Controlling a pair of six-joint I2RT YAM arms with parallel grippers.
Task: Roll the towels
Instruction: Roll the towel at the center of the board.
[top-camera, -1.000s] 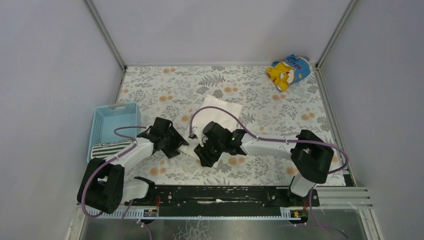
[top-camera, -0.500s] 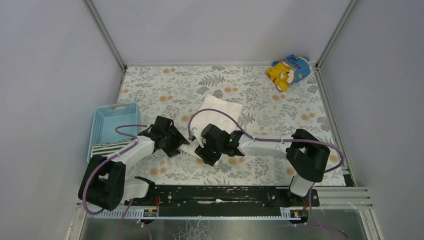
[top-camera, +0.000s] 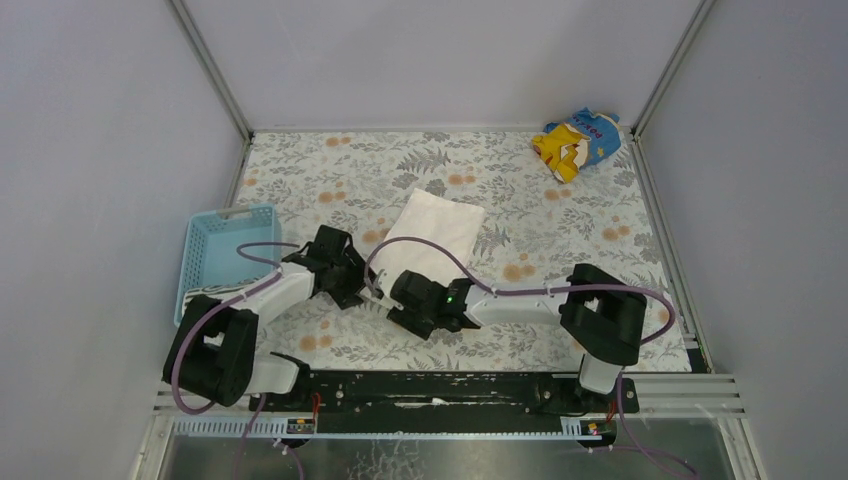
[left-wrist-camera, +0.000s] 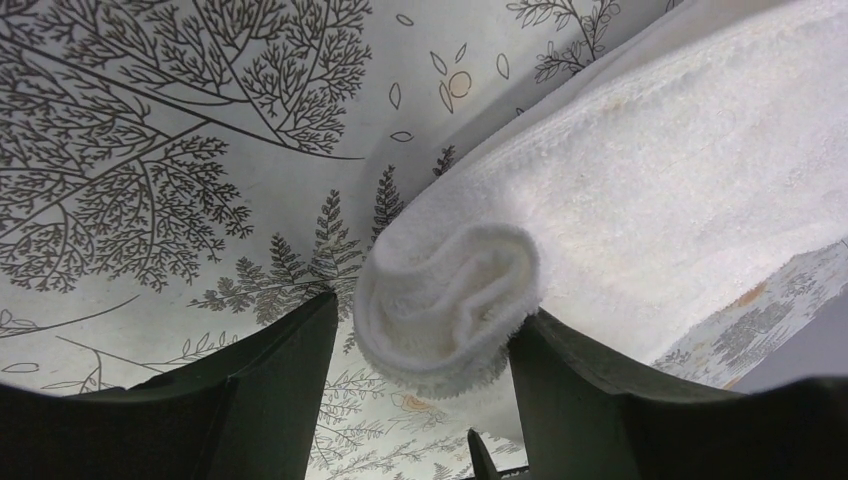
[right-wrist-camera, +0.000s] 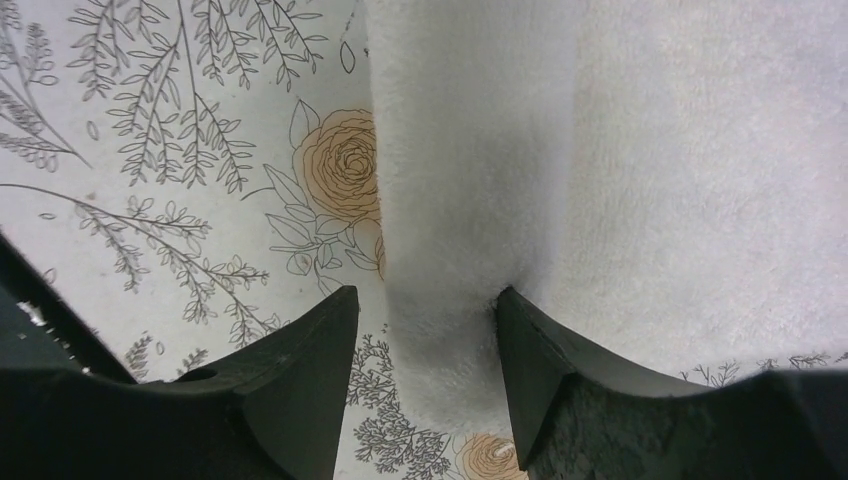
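bright, even diffuse light, soft grey shading along the white towel (right-wrist-camera: 680, 180), wrist views sharp

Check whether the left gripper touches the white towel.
Touching. The left wrist view shows the rolled end of the white towel wedged between the fingers of the left gripper, pressing against at least one.

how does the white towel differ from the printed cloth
The white towel is plain and larger, the yellow-and-blue cloth printed and smaller. The towel lies mid-table, near edge rolled between the left gripper and right gripper; the cloth sits crumpled in the far corner. Both are soft fabric.
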